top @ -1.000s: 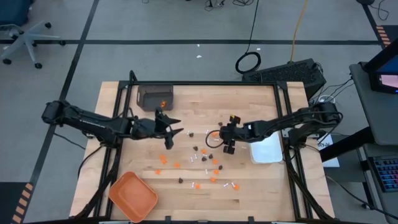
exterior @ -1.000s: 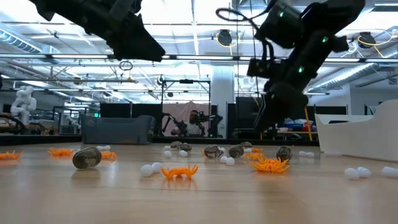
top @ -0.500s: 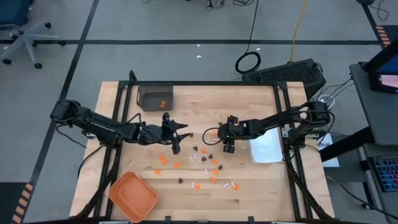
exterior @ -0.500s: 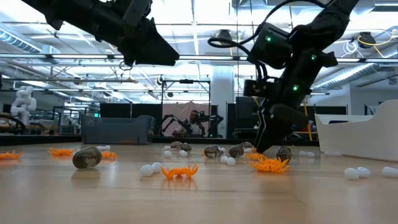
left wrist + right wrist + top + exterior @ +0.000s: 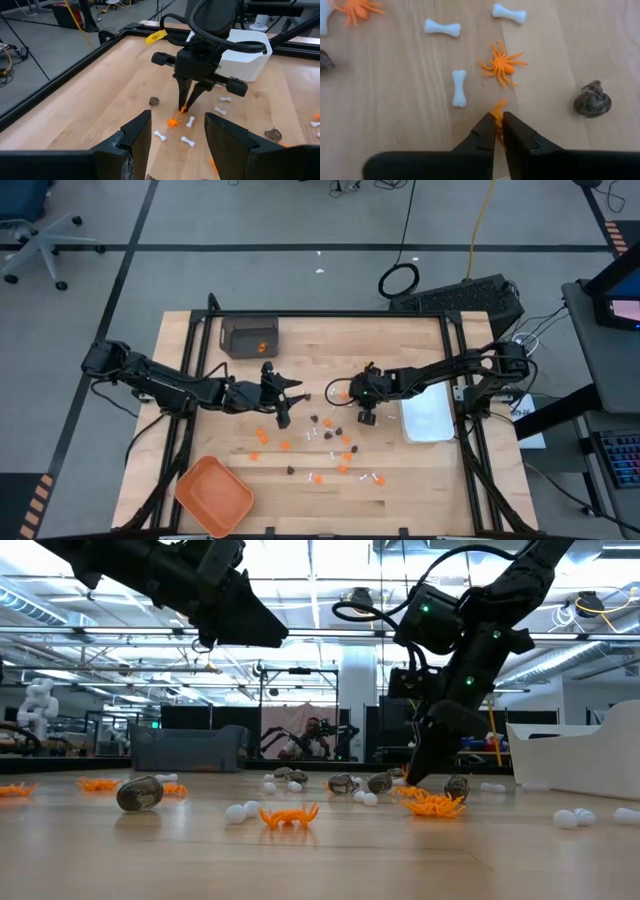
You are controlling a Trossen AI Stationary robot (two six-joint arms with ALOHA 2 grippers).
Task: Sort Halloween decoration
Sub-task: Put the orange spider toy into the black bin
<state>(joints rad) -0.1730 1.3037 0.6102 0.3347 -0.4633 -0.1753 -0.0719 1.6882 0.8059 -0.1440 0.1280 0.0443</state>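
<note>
Small orange spiders, white bones and dark brown bits lie scattered on the wooden table's middle. My right gripper points steeply down at the far side of this scatter, shut on one orange spider. My left gripper hovers open to the left of the scatter, above the table, with nothing between its fingers. In the left wrist view the right gripper stands straight ahead. My right gripper pinches an orange spider between its two fingertips, only at their free ends. The fingers come from above, slanting down from the table's right. The spider sits at the table's surface; part of it sticks out past the tips, the rest is hidden between them.
An orange tray lies at the near left corner. A white rectangular dish stands at the right edge. A dark box with an orange bit inside stands at the far left. Black rails frame the table.
My right gripper has gone down and toward the table's left, then shut on an orange spider. My left gripper has moved a little toward the table's right and down, staying open, and has kept still for the last half second.
</note>
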